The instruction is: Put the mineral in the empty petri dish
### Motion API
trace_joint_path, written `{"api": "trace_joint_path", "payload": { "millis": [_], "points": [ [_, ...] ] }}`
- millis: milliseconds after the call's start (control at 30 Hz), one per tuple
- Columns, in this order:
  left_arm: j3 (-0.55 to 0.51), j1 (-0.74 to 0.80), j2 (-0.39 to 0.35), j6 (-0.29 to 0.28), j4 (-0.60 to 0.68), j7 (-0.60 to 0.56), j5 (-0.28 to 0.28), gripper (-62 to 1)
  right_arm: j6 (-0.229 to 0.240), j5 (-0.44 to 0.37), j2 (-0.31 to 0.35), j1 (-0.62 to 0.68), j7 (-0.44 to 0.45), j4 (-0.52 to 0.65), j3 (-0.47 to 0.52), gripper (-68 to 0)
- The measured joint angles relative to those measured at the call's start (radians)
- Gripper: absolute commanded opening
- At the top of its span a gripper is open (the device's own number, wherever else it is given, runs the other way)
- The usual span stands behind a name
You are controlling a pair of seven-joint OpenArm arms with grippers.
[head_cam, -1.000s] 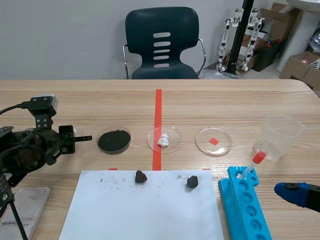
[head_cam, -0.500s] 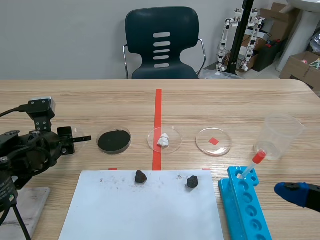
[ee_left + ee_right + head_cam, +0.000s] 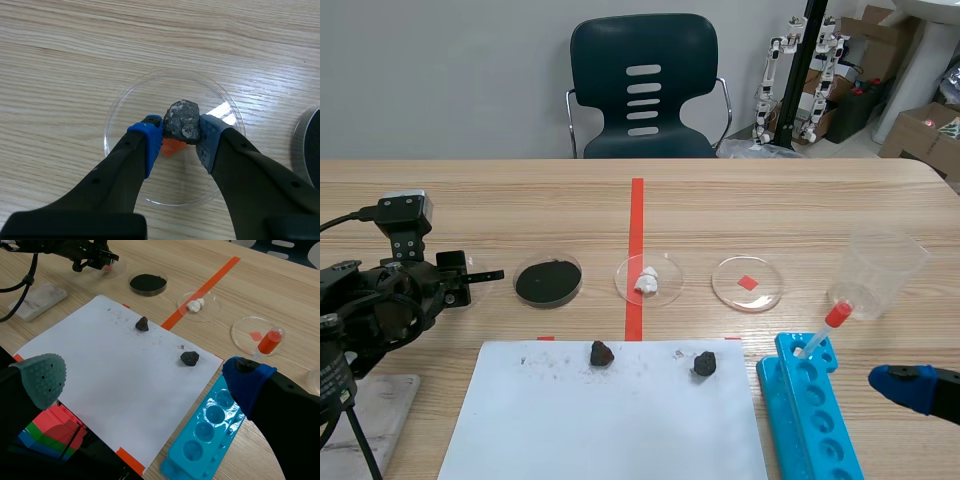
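In the left wrist view my left gripper (image 3: 180,132) is shut on a grey, rough mineral (image 3: 182,119). It holds the mineral just above the middle of a clear petri dish (image 3: 125,107), and an orange tape mark shows through the glass. In the scene view this gripper (image 3: 472,277) is at the table's left, beside the dish of black powder (image 3: 548,281). Two more dark minerals (image 3: 601,352) (image 3: 705,365) lie on the white paper (image 3: 610,420). My right gripper (image 3: 145,382) is open and holds nothing, raised at the near right.
A dish with a white lump (image 3: 648,279) and a dish over a red mark (image 3: 748,283) stand in the middle row. At the right are a clear beaker (image 3: 880,272), a blue tube rack (image 3: 810,410) and a red-tipped pipette (image 3: 825,328). A chair (image 3: 645,90) stands behind the table.
The left arm has shifted slightly to the left and lower, still holding the mineral over the dish. The right arm has not moved.
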State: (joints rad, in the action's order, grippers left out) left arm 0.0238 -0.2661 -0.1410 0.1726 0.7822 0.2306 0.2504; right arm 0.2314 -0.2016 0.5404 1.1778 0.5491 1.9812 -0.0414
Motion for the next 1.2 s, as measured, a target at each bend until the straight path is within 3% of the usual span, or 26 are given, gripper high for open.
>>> {"api": "trace_joint_path", "payload": {
  "millis": [733, 1067, 1200],
  "points": [
    [0.0, -0.036, 0.0, 0.0, -0.072, -0.015, -0.007, -54.8, 0.0, 0.0, 0.0, 0.0, 0.0, 0.0, 0.0, 0.4],
    [0.0, -0.036, 0.0, 0.0, -0.072, -0.015, -0.007, -34.5, 0.0, 0.0, 0.0, 0.0, 0.0, 0.0, 0.0, 0.4],
    [0.0, -0.036, 0.0, 0.0, -0.072, -0.015, -0.007, -23.1, 0.0, 0.0, 0.0, 0.0, 0.0, 0.0, 0.0, 0.4]
  ]
}}
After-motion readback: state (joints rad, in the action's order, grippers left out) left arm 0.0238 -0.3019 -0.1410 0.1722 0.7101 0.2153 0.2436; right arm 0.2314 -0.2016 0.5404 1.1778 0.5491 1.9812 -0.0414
